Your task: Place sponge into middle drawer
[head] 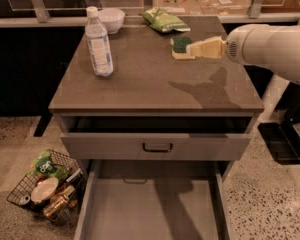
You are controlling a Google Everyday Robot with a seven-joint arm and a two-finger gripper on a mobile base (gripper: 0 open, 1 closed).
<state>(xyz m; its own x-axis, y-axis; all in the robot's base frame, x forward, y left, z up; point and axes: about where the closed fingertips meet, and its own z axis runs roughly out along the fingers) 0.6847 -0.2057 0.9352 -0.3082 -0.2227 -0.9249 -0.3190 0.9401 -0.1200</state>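
The sponge [179, 46], dark green over pale yellow, lies on the brown cabinet top at the back right. My gripper [191, 49], cream-coloured at the end of the white arm, reaches in from the right, and its tip is at the sponge's right edge, well above the top. The middle drawer [150, 209] is pulled far out at the bottom of the view, and its pale-grey floor is bare. Above it, a drawer with a grey front and a black loop handle [157, 147] is open a little.
A water bottle [98, 43] stands at the left of the cabinet top. A white bowl [111, 19] and a light-green snack bag [164, 20] are at the back. A wire basket of items [49, 185] sits on the floor at the left.
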